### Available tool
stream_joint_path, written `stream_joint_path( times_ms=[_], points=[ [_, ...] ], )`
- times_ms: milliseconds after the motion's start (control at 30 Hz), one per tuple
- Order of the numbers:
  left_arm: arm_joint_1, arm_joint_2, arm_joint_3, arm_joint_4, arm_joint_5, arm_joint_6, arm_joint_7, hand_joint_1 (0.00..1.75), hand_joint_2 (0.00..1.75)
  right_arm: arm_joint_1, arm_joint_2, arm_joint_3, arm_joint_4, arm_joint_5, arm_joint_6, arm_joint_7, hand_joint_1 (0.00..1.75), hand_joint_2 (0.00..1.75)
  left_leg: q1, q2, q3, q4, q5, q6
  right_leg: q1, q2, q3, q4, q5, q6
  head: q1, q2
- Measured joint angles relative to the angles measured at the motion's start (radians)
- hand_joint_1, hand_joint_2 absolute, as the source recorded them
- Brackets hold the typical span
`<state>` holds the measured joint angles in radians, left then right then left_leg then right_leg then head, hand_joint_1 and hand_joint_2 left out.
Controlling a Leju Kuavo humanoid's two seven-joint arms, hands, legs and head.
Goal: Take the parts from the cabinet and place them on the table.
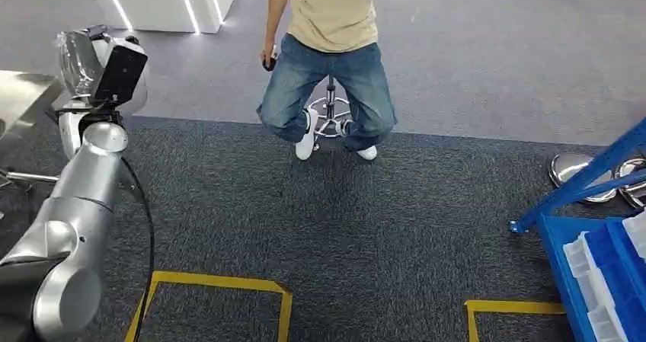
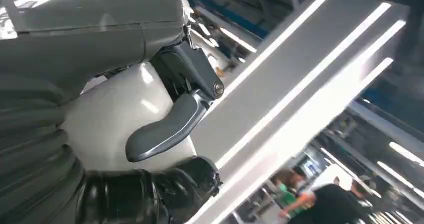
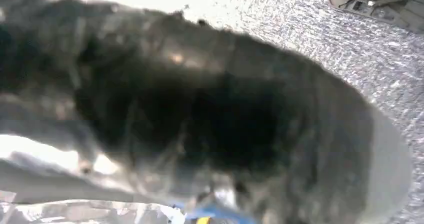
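Ahead of you, at twelve o'clock, a person in a tan shirt and blue jeans (image 1: 327, 68) sits on a chrome-based stool (image 1: 332, 117) where the dark grey carpet (image 1: 343, 235) meets the lighter floor. Yellow tape outlines (image 1: 221, 285) mark the carpet at six o'clock. At four o'clock the blue metal shelving cabinet (image 1: 583, 178) juts in with its blue and white compartment bins (image 1: 609, 273), cut off by the frame edge; what lies in the bins is too small to tell. Shiny round metal discs (image 1: 579, 171) lie on the carpet behind its frame.

Your silver left arm (image 1: 72, 212) rises at nine o'clock, and the left hand (image 2: 170, 129) curls its thumb and dark fingers around a smooth pale rounded part (image 2: 110, 119), thumb pressed on its face.

The right wrist view is a dark blur over carpet; you cannot tell how the right hand's fingers lie.
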<state>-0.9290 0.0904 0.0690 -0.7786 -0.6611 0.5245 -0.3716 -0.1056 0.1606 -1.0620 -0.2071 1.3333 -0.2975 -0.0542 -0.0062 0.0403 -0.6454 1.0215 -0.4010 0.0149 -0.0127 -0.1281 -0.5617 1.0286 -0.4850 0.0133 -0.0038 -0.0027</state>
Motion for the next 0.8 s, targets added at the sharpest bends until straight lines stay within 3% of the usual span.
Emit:
stream_joint_path(
  times_ms=[33, 67, 100, 133, 200, 233, 267, 333, 367, 400, 433, 467, 533, 567, 600, 633, 667, 733, 767, 800],
  points=[
    [-0.001, 0.003, 0.000, 0.000, 0.000, 0.000, 0.000, 1.75, 1.75, -0.002, 0.000, 0.001, 0.000, 0.000, 0.000, 0.000, 0.00, 0.00, 0.001, -0.014, 0.005, -0.008, 0.004, 0.007, 0.003, -0.013, 0.007, -0.002, -0.004, 0.007, -0.001, 0.000],
    [0.001, 0.003, 0.000, -0.004, 0.000, 0.000, 0.000, 1.75, 1.75, -0.002, 0.000, 0.003, 0.000, 0.001, 0.000, 0.000, 0.00, 0.00, 0.013, -0.022, 0.013, -0.017, 0.009, 0.013, -0.005, 0.025, 0.005, 0.009, -0.013, 0.015, 0.001, 0.000],
    [-0.004, 0.002, 0.000, -0.005, 0.000, -0.001, -0.002, 1.75, 1.75, -0.001, 0.000, 0.003, 0.000, 0.001, 0.000, 0.000, 0.00, 0.00, 0.014, -0.033, 0.015, -0.019, 0.010, 0.017, -0.005, 0.082, -0.010, 0.042, -0.036, 0.015, 0.001, 0.000],
    [-0.005, 0.002, 0.000, -0.005, 0.000, -0.001, -0.002, 1.75, 1.75, 0.001, 0.000, 0.003, 0.000, 0.001, 0.000, 0.000, 0.00, 0.00, 0.014, -0.041, 0.015, -0.019, 0.010, 0.025, -0.008, 0.111, -0.046, 0.112, -0.075, 0.013, 0.002, 0.000],
    [0.003, -0.001, 0.000, -0.005, 0.000, -0.003, -0.002, 1.75, 1.75, 0.003, 0.000, 0.003, 0.000, 0.001, 0.000, 0.000, 0.00, 0.00, 0.011, -0.065, 0.014, -0.018, 0.007, 0.028, -0.007, 0.126, -0.131, 0.272, -0.137, 0.013, 0.002, 0.000],
    [0.006, -0.001, 0.000, -0.005, 0.000, -0.005, -0.002, 1.75, 1.75, 0.005, 0.000, 0.003, 0.000, 0.001, 0.000, 0.000, 0.00, 0.00, 0.011, -0.079, 0.014, -0.016, 0.007, 0.028, -0.007, 0.126, -0.157, 0.310, -0.136, 0.014, 0.002, 0.000],
    [0.009, -0.001, 0.000, -0.005, 0.000, -0.005, -0.001, 1.75, 1.75, 0.006, 0.000, 0.003, 0.000, 0.001, 0.000, 0.000, 0.00, 0.00, 0.011, -0.096, 0.015, -0.013, 0.006, 0.028, -0.007, 0.127, -0.160, 0.298, -0.108, 0.013, 0.002, 0.000],
    [0.009, -0.002, 0.000, -0.005, 0.000, -0.006, -0.002, 1.75, 1.75, 0.006, 0.000, 0.003, 0.000, 0.001, 0.000, 0.000, 0.00, 0.00, 0.011, -0.124, 0.015, -0.004, 0.001, 0.023, -0.008, 0.137, -0.113, 0.164, -0.010, 0.008, 0.002, 0.000],
    [0.009, -0.002, 0.000, -0.005, 0.000, -0.006, -0.002, 1.75, 1.75, 0.005, 0.000, 0.003, 0.000, 0.001, 0.000, 0.000, 0.00, 0.00, 0.011, -0.137, 0.015, 0.002, -0.004, 0.019, -0.009, 0.162, -0.078, 0.075, 0.039, 0.004, 0.002, 0.000],
    [0.010, -0.002, 0.000, -0.005, 0.000, -0.007, -0.002, 1.75, 1.75, 0.007, 0.000, 0.003, 0.000, 0.001, 0.000, 0.000, 0.00, 0.00, 0.009, -0.144, 0.010, 0.007, -0.008, 0.014, -0.013, 0.216, -0.062, 0.039, 0.033, 0.001, 0.002, 0.000],
    [0.008, -0.001, 0.000, -0.005, 0.000, -0.009, -0.002, 1.75, 1.75, 0.006, 0.000, 0.003, 0.000, 0.001, -0.001, 0.000, 0.00, 0.00, 0.009, -0.157, 0.003, 0.014, -0.010, 0.009, -0.015, 0.210, -0.057, 0.024, 0.030, 0.004, 0.000, 0.000],
    [0.008, -0.001, 0.000, -0.006, 0.000, -0.010, -0.002, 1.75, 1.75, 0.006, 0.000, 0.003, 0.000, 0.001, -0.001, 0.000, 0.00, 0.00, 0.014, -0.164, 0.001, 0.011, -0.006, 0.002, -0.008, 0.198, -0.056, 0.023, 0.030, 0.003, 0.001, 0.000],
    [0.010, 0.003, 0.000, -0.006, 0.000, -0.010, -0.002, 1.75, 1.75, 0.004, 0.000, 0.003, 0.000, 0.002, -0.001, 0.000, 0.00, 0.00, 0.019, -0.191, -0.001, 0.005, -0.002, -0.011, -0.005, 0.175, -0.050, 0.020, 0.030, -0.005, 0.002, 0.000],
    [0.012, 0.005, 0.000, -0.007, 0.001, -0.010, -0.002, 1.75, 1.75, 0.004, 0.002, 0.003, 0.000, 0.002, -0.001, 0.000, 0.00, 0.00, 0.020, -0.192, -0.005, 0.013, -0.007, -0.013, -0.018, 0.157, -0.041, 0.006, 0.036, -0.016, 0.002, 0.000],
    [0.013, 0.006, 0.000, -0.008, 0.003, -0.010, -0.003, 1.75, 1.75, 0.003, 0.002, 0.003, 0.000, 0.002, -0.002, 0.000, 0.00, 0.00, 0.012, -0.134, -0.012, 0.036, -0.022, -0.018, -0.014, 0.148, -0.034, 0.000, 0.036, -0.019, -0.003, 0.000],
    [0.009, 0.009, 0.000, -0.008, 0.006, -0.010, -0.002, 1.75, 1.75, 0.003, 0.004, 0.003, 0.000, 0.002, -0.002, 0.000, 0.00, 0.00, 0.013, -0.091, -0.040, 0.096, -0.055, -0.025, -0.012, 0.136, -0.030, -0.002, 0.035, -0.027, -0.011, 0.000],
    [0.009, 0.008, 0.000, -0.008, 0.006, -0.010, -0.002, 1.75, 1.75, 0.004, 0.005, 0.003, 0.000, 0.002, -0.001, 0.000, 0.00, 0.00, 0.016, -0.067, -0.078, 0.174, -0.089, -0.030, -0.010, 0.125, -0.029, -0.001, 0.034, -0.028, -0.011, 0.000],
    [0.021, 0.008, 0.000, -0.008, 0.008, -0.011, -0.002, 1.75, 1.75, 0.005, 0.005, 0.003, 0.000, 0.002, -0.001, 0.000, 0.00, 0.00, 0.020, -0.050, -0.142, 0.291, -0.124, -0.036, -0.009, 0.100, -0.027, 0.000, 0.029, -0.029, -0.011, 0.000],
    [0.026, 0.008, 0.000, -0.008, 0.009, -0.011, -0.002, 1.75, 1.75, 0.007, 0.005, 0.003, 0.000, 0.002, -0.001, 0.000, 0.00, 0.00, 0.022, -0.046, -0.146, 0.291, -0.109, -0.038, -0.009, 0.087, -0.025, 0.000, 0.026, -0.028, -0.011, 0.000],
    [0.028, 0.008, 0.000, -0.008, 0.009, -0.011, -0.002, 1.75, 1.75, 0.007, 0.005, 0.003, 0.000, 0.002, -0.002, 0.000, 0.00, 0.00, 0.024, -0.044, -0.128, 0.247, -0.076, -0.038, -0.009, 0.074, -0.022, 0.000, 0.023, -0.027, -0.012, 0.000]
  ],
)
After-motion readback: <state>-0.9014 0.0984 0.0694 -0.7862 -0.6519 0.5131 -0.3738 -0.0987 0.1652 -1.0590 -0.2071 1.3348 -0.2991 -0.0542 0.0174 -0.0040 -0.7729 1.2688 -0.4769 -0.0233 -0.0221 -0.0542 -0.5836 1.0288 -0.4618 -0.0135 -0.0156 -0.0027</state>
